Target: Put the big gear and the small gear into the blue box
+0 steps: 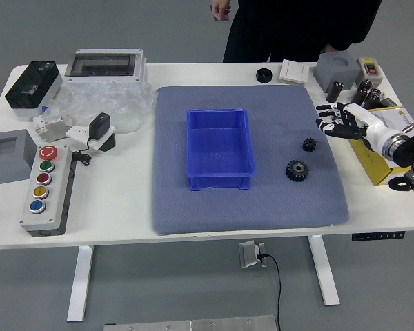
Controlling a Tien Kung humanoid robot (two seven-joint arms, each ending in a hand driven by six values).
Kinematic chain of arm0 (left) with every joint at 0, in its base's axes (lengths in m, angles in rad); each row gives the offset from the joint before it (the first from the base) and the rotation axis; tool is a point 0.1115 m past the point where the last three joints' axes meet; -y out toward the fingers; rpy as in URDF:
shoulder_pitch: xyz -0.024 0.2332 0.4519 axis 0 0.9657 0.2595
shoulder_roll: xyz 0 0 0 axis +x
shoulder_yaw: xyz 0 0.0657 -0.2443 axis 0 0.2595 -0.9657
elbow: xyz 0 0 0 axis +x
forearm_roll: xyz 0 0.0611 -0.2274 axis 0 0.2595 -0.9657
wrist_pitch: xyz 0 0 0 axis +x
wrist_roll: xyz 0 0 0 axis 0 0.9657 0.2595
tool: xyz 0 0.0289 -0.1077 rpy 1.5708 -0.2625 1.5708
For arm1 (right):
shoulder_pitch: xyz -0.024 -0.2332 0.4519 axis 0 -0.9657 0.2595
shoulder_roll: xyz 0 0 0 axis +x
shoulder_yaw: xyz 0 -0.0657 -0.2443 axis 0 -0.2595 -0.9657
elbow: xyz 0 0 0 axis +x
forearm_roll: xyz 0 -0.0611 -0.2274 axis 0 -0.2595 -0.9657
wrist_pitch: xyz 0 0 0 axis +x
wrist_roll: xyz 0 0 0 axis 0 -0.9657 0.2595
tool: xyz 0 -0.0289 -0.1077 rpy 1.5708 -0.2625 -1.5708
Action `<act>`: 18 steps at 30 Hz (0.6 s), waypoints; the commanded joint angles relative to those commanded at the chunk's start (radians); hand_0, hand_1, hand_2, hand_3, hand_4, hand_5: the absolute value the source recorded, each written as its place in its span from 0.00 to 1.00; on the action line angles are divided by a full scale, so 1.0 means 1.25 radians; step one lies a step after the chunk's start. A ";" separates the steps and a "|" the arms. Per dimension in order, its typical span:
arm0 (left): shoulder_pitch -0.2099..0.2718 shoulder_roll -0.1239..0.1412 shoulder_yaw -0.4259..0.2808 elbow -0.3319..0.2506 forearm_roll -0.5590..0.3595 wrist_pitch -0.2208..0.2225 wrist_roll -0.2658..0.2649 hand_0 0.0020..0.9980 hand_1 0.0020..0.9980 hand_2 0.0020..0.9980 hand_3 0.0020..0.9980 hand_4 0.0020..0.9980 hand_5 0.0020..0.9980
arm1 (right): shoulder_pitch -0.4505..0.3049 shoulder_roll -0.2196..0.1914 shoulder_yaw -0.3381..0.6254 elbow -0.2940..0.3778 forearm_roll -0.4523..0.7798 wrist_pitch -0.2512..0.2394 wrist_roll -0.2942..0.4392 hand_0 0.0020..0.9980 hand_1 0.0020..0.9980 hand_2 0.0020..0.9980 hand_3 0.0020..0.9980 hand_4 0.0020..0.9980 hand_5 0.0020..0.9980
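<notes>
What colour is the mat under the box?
Greyish blue, paler and duller than the blue box; it shows in the head view.

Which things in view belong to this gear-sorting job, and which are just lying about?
Part of the job:
- big gear
- small gear
- blue box, both gears still outside it

Lying about:
- button panel
- clear plastic bag
- yellow box
- black round object

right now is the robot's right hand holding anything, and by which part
Nothing: the right hand is open, and the big gear and small gear both lie on the mat.
</notes>
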 joint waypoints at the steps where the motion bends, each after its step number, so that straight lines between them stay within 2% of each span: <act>1: 0.000 0.000 0.000 0.000 0.000 0.000 0.000 0.79 0.77 0.77 0.69 0.57 0.26 | 0.001 0.000 -0.001 -0.002 -0.002 0.001 0.000 0.77 0.73 0.86 0.87 0.55 0.24; 7: -0.001 0.000 0.002 0.000 0.000 0.000 0.000 0.79 0.77 0.77 0.69 0.57 0.26 | 0.021 0.004 -0.019 -0.025 -0.024 0.006 -0.006 0.75 0.73 0.85 0.87 0.56 0.21; 18: 0.000 0.001 0.000 0.000 0.002 0.000 0.001 0.79 0.77 0.77 0.69 0.56 0.26 | 0.028 0.010 -0.029 -0.033 -0.043 -0.006 -0.010 0.74 0.71 0.83 0.85 0.56 0.18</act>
